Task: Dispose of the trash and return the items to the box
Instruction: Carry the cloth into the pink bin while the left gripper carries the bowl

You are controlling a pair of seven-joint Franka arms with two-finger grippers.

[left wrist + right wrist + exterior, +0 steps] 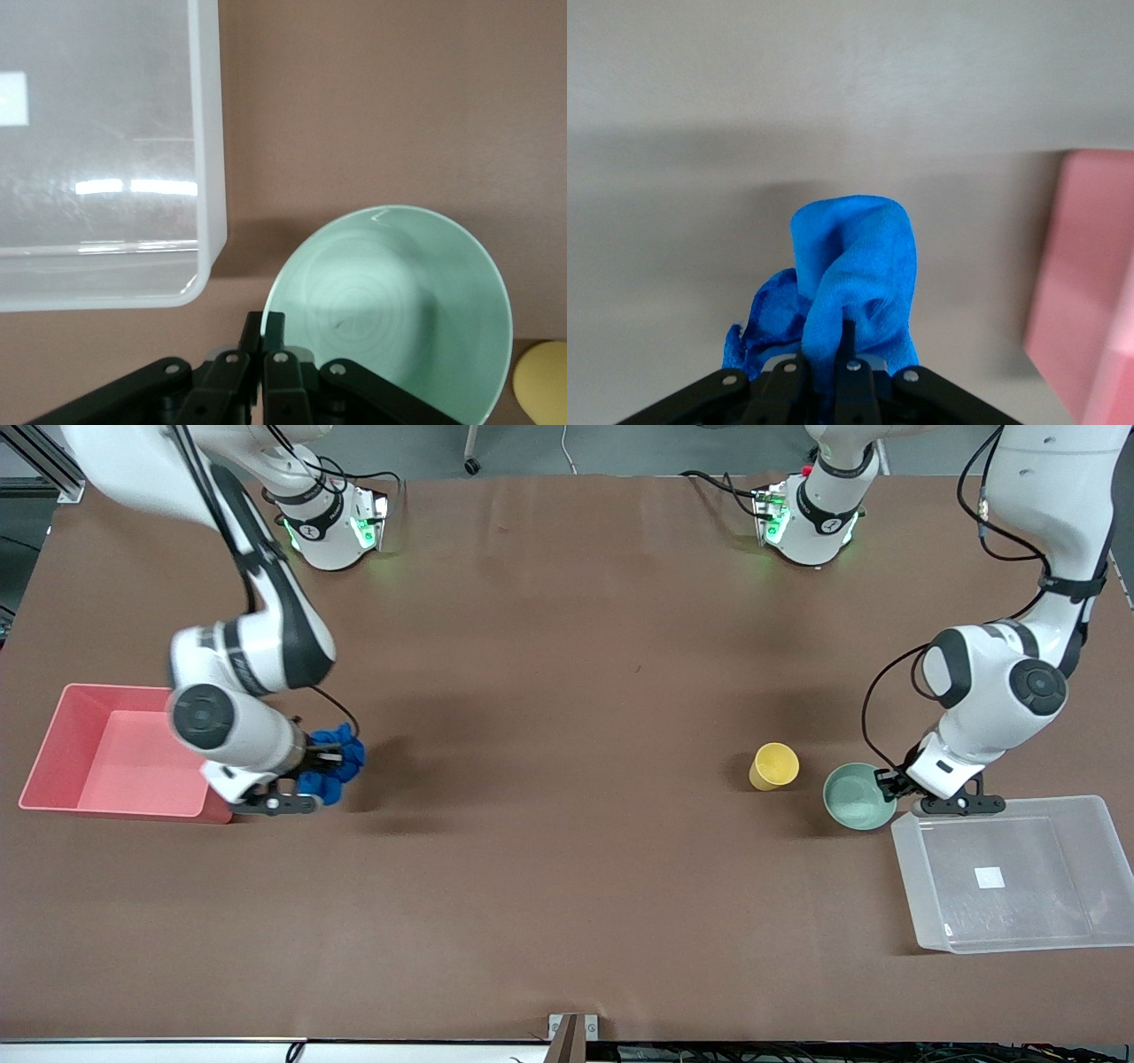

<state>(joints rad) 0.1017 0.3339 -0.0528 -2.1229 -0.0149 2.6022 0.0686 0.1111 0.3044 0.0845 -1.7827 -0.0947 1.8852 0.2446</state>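
My right gripper (335, 760) is shut on the deep blue cloth wad (337, 762), held well above the table beside the pink bin (62, 744). In the right wrist view the cloth (850, 266) bulges round the gripper (831, 341). My left gripper (886, 784) is shut on the rim of the mint-green bowl (858, 797), which is beside the clear box (912, 850). In the left wrist view the gripper (266, 328) pinches the bowl's (390, 310) edge next to the box's (208, 177) wall. The yellow cup (773, 766) stands upright beside the bowl, toward the right arm's end.
The pink bin's corner (1090, 292) shows in the right wrist view. The box has a white label (990, 878) on its base. The cup's edge (542, 385) shows in the left wrist view. Brown table (567, 691) lies between the two arms.
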